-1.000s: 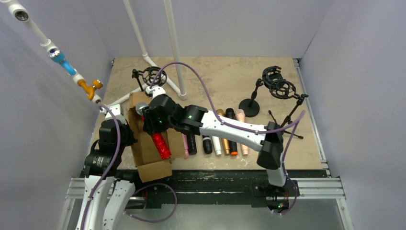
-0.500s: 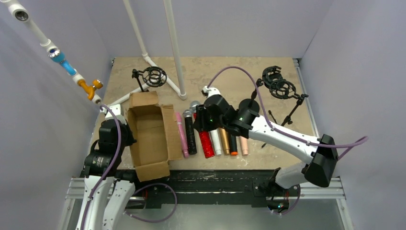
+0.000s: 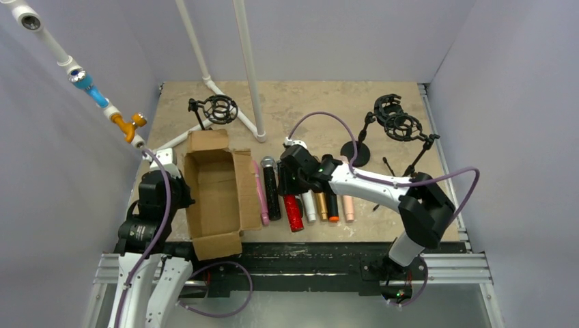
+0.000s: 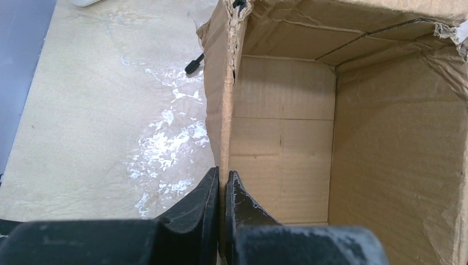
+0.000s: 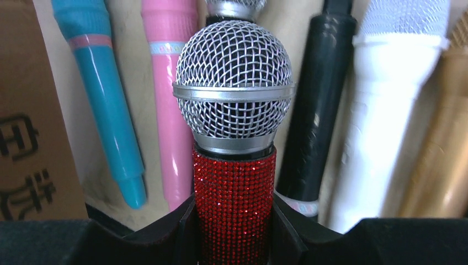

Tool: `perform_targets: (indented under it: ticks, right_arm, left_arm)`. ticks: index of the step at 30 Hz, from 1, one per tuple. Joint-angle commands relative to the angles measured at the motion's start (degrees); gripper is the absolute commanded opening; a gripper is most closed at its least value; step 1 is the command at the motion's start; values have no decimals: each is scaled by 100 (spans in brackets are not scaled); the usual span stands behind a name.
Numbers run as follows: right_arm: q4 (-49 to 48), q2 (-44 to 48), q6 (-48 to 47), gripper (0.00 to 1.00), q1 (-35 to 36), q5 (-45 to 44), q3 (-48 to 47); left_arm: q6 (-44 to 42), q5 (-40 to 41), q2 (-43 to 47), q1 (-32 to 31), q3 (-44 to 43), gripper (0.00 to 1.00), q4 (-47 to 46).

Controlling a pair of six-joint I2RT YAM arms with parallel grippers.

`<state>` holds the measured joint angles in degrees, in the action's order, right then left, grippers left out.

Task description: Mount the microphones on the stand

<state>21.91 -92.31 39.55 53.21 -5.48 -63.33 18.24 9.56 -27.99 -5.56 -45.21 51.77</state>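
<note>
Several slim handheld stick microphones (image 3: 309, 205) lie side by side on the beige table (image 3: 321, 116), just right of an open brown cardboard box (image 3: 218, 198), heads toward the far side. The right gripper (image 3: 292, 188) is clamped around the handle of the red glitter microphone with silver mesh head (image 5: 234, 165), which is lined up within that row; can't tell whether it touches the table. In the right wrist view, blue (image 5: 105, 110) and pink (image 5: 168, 110) ones lie left of it, with black (image 5: 317, 110), white (image 5: 381, 110) and gold (image 5: 441, 165) ones on the right. The left gripper (image 4: 222, 210) has its jaws together, pinching the top edge of the box's left wall. Black ring-mount stands (image 3: 396, 121) stand at the far right, and another (image 3: 218, 108) is behind the box, all well apart from the red one.
</note>
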Motion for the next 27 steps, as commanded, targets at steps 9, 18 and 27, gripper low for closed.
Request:
perform_targets:
  ticks: [9, 18, 27]
  right_arm:
    - [-549, -1141, 326, 4, 5, -718, -804]
    - [-568, -1278, 221, 42, 5, -691, -838]
    - [-318, -1014, 77, 64, 5, -741, -973]
  left_arm:
    - [-214, -589, -36, 11, -398, 0, -102]
    - [-221, -821, -94, 11, -456, 0, -62]
    - [-223, -893, -126, 11, -445, 0, -83]
